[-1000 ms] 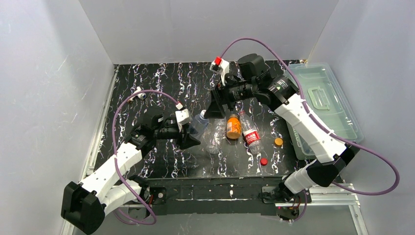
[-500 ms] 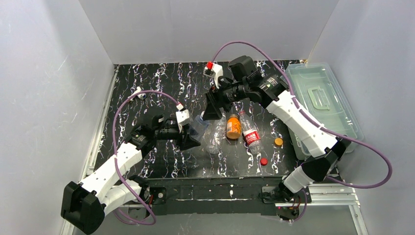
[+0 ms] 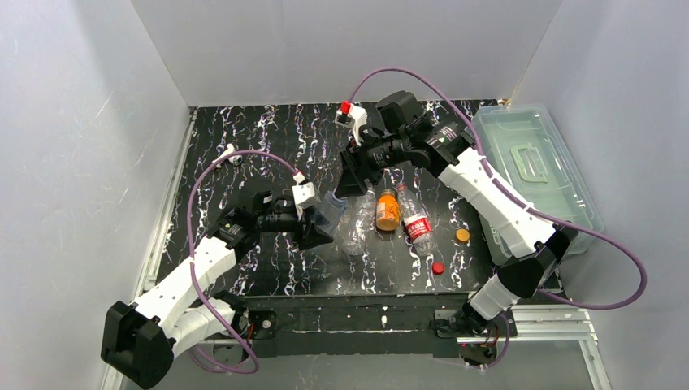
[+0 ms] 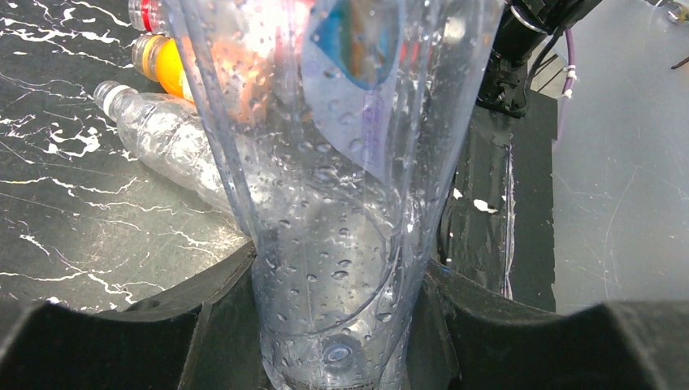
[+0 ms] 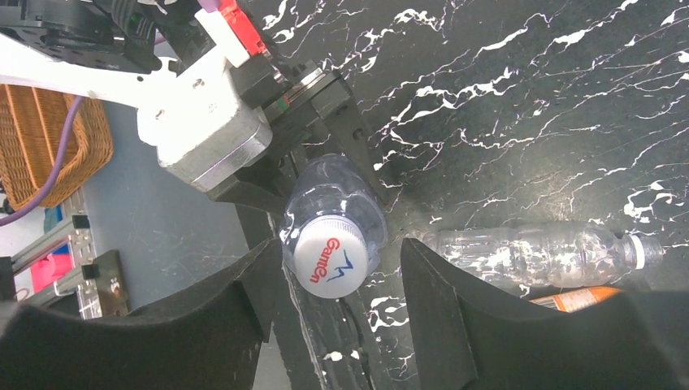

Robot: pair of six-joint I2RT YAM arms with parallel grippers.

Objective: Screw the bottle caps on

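Between the fingers of the right gripper (image 5: 337,264) sits a white cap (image 5: 329,260) with blue and red lettering, perched on the neck of a clear bottle (image 4: 325,203). Its jaws are partway open, one finger on each side of the cap with a bit of gap both ways, so it's got hold of nothing. The left gripper (image 4: 333,325) is clamped on the bottom end of that same bottle, tilting it up toward the right one. Just past the right gripper's tips, lying on the table (image 3: 244,130): a second clear bottle (image 3: 357,227), an orange bottle (image 3: 387,211) and a red-labelled bottle (image 3: 417,223). Further out toward the arm bases, an orange-yellow cap (image 3: 462,235) and a red cap (image 3: 438,267) lie loose, well apart from both grippers.
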